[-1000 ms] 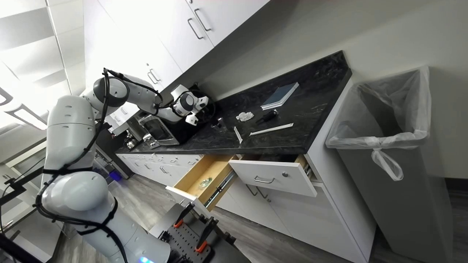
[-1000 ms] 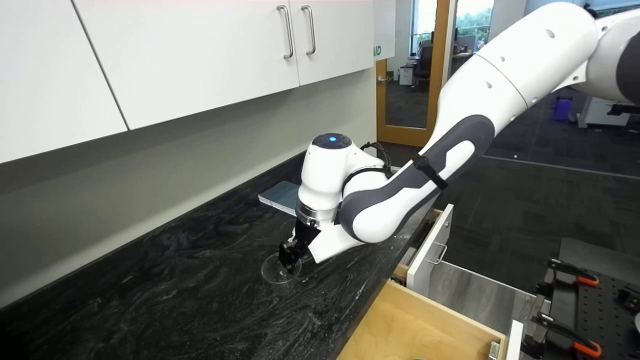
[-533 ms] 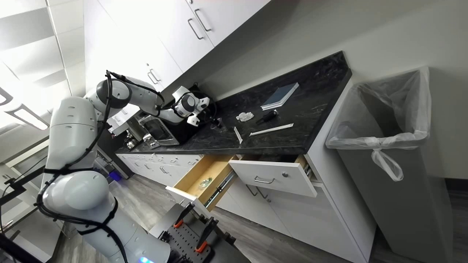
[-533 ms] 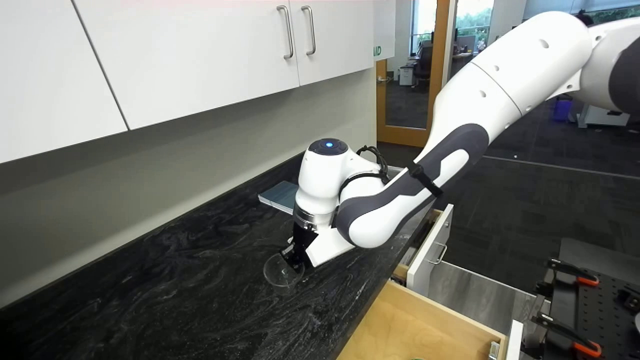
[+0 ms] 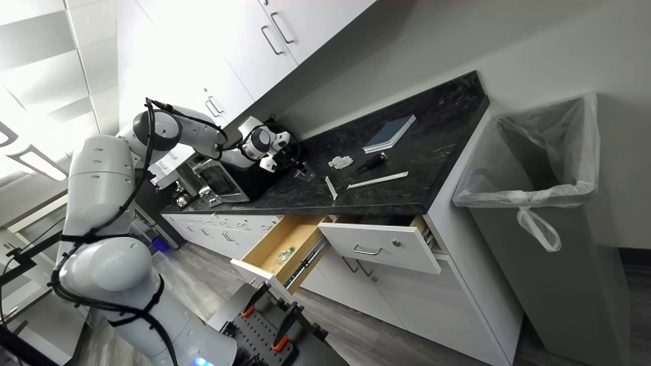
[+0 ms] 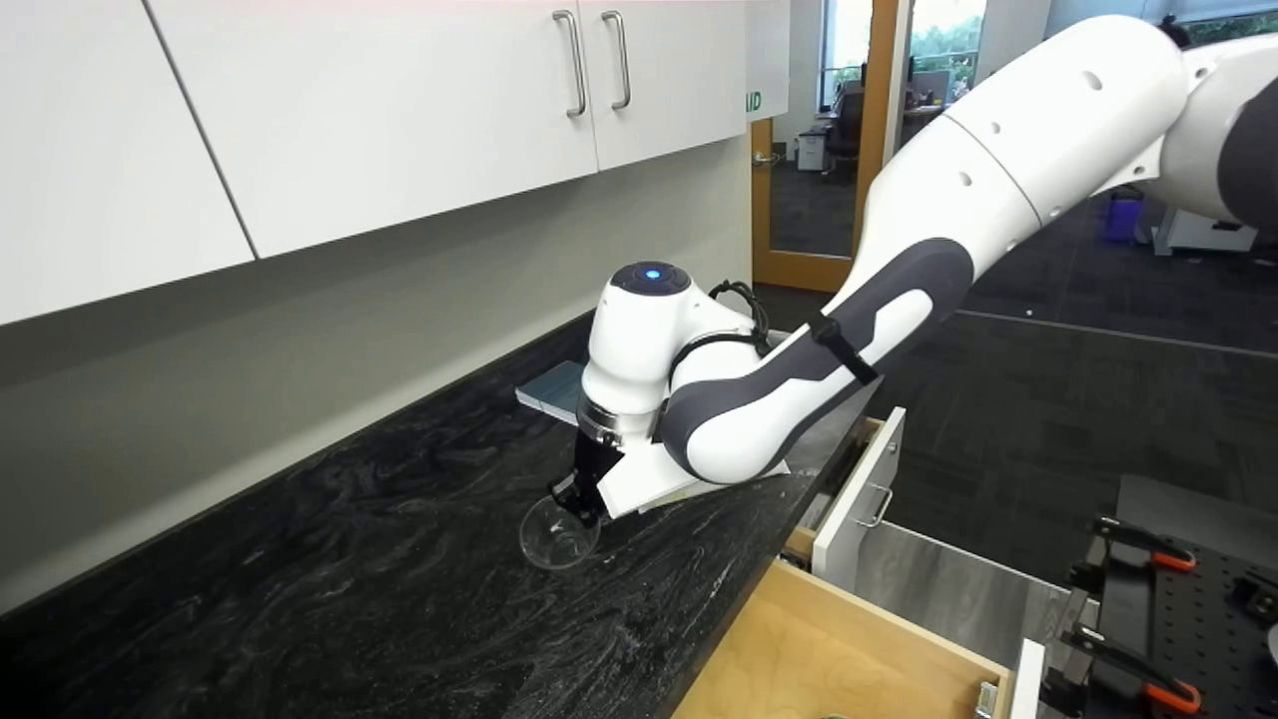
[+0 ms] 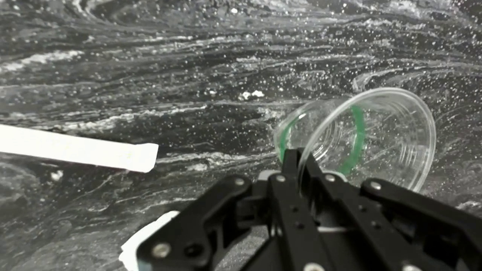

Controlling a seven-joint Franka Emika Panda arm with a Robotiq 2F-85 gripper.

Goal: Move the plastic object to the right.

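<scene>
The plastic object is a clear cup with a green band (image 7: 357, 141), seen in the wrist view just beyond the fingertips. My gripper (image 7: 297, 156) is shut on the cup's side wall, one finger inside the rim and one outside. Both exterior views show the clear cup (image 5: 305, 176) at the fingertips, over the dark countertop; there the cup (image 6: 552, 544) is just below my gripper (image 6: 577, 507). Its mouth looks tilted in the wrist view. Whether its base touches the counter I cannot tell.
White paper strips, one strip (image 7: 75, 146) in the wrist view, lie near the cup. A crumpled white wrapper (image 5: 341, 162), black tool (image 5: 374, 161) and blue book (image 5: 389, 133) are on the counter. Below, a wooden drawer (image 6: 859, 639) stands pulled out; a bin (image 5: 554, 284) stands beyond the counter's end.
The fingers have come together on the cup's wall. My gripper dipped, then rose a little, and the cup has shifted slightly with it.
</scene>
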